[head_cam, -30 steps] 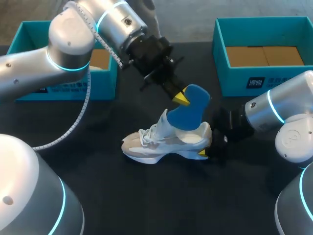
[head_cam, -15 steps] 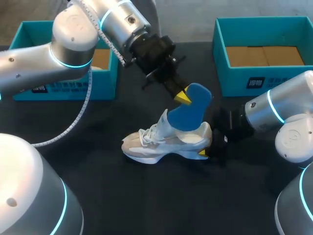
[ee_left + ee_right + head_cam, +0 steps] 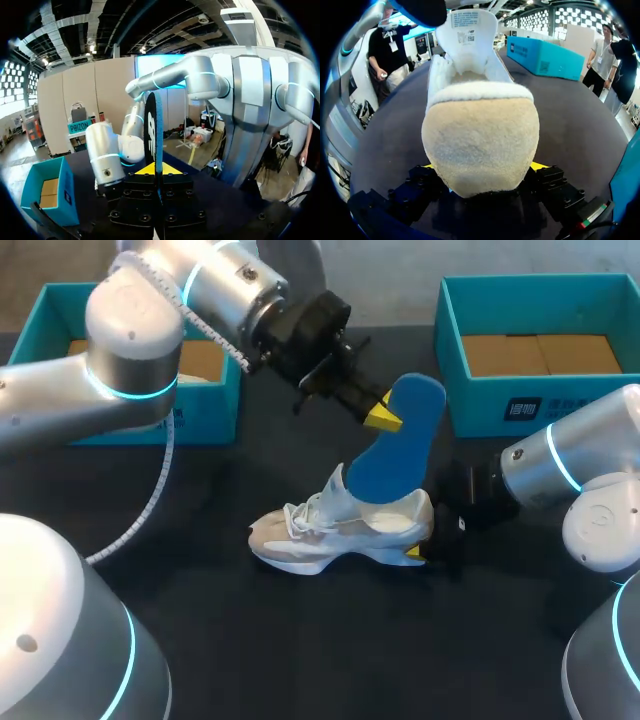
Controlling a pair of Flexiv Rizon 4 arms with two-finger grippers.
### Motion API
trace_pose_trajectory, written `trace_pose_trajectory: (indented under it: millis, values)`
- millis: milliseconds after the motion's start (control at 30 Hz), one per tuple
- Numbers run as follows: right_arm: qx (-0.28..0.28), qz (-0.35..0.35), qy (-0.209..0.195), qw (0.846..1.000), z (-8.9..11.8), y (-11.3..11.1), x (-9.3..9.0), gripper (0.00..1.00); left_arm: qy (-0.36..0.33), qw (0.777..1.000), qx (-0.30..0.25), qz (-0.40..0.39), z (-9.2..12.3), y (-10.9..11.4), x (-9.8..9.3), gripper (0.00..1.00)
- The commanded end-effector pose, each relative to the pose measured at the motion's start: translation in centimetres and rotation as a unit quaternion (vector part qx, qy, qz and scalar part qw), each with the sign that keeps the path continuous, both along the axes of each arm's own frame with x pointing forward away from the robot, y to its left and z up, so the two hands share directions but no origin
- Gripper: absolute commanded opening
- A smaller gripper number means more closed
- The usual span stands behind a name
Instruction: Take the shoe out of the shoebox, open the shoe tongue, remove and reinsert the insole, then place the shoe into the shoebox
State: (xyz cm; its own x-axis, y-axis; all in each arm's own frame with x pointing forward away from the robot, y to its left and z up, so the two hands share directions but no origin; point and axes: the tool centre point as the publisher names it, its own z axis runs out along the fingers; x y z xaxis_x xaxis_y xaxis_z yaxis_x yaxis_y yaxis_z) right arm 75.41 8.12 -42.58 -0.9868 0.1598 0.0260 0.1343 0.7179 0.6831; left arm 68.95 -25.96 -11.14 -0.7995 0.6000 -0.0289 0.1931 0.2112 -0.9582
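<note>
A white sneaker (image 3: 325, 537) lies on the black table with its toe toward my left arm and its tongue pulled up. My right gripper (image 3: 421, 546) is shut on the heel; in the right wrist view the heel of the sneaker (image 3: 480, 140) fills the gap in the right gripper (image 3: 482, 167), touching both fingers. The left gripper (image 3: 383, 418) hangs above the shoe, shut on a blue insole (image 3: 400, 445). The insole's lower end hangs clear above the shoe's opening. In the left wrist view the insole (image 3: 153, 125) stands edge-on in the left gripper (image 3: 156, 169).
A teal shoebox (image 3: 480, 400) with a cardboard floor stands at the back right, and a second teal shoebox (image 3: 60, 302) at the back left, partly behind my left arm. Bare black table lies in front of the shoe.
My left gripper has risen, lifting the blue insole further above the shoe. The shoe and the right gripper have stayed put.
</note>
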Motion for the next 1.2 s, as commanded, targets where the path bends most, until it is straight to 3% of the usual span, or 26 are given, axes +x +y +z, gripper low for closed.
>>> trace_pose_trajectory:
  millis: [33, 367, 567, 867, 1200]
  values:
    - [-0.001, 0.0, 0.0, 1.0, -0.1, 0.0, 0.1, 0.0, 0.005, 0.997, -0.013, 0.079, 0.8, 1.2, -1.6, 0.0]
    - [-0.001, 0.0, 0.0, 1.0, -0.1, 0.0, 0.1, 0.0, 0.09, 0.985, -0.05, 0.139, 2.9, 1.1, -3.1, 0.0]
    - [-0.001, 0.0, 0.0, 1.0, -0.1, 0.0, 0.1, 0.0, 0.191, 0.963, -0.081, 0.172, 4.2, 0.9, -4.7, 0.0]
    - [-0.001, 0.0, 0.0, 1.0, -0.1, 0.0, 0.1, 0.0, 0.333, 0.924, -0.071, 0.174, 5.7, 1.3, -6.3, 0.0]
    - [-0.001, 0.0, 0.0, 1.0, -0.1, 0.0, 0.1, 0.0, 0.393, 0.902, -0.045, 0.17, 8.4, 2.3, -7.0, 0.0]
